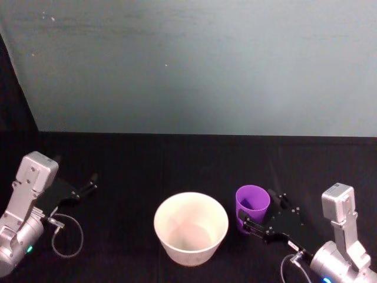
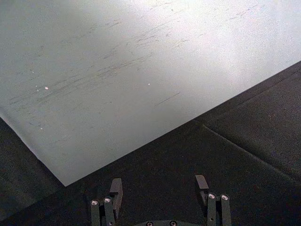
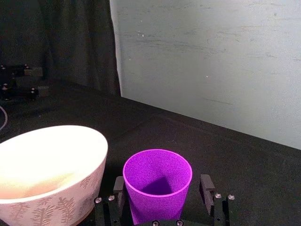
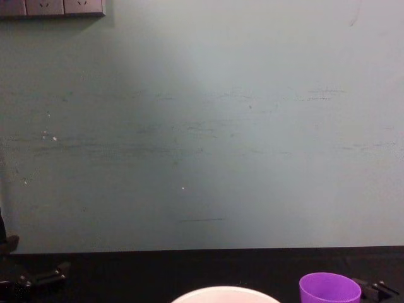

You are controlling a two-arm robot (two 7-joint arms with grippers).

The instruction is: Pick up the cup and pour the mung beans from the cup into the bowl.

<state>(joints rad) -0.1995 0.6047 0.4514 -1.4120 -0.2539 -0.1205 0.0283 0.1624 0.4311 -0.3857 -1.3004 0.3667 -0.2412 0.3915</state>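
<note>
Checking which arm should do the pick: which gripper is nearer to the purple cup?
Right. The right gripper straddles the purple cup, with an open finger on either side. The left gripper sits far off, beyond the white bowl, on the table's left side.

Bright purple cup [image 1: 253, 203], white bowl [image 3: 61, 200] with grey fern-leaf print, black tabletop [image 1: 147, 159], pale teal wall [image 1: 206, 65]

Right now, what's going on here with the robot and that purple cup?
The right gripper sits open around the purple cup, one finger on each side, not yet clamped. The cup stands upright on the black table, beside the white bowl on its right. The left gripper rests open and idle off to the left.
</note>
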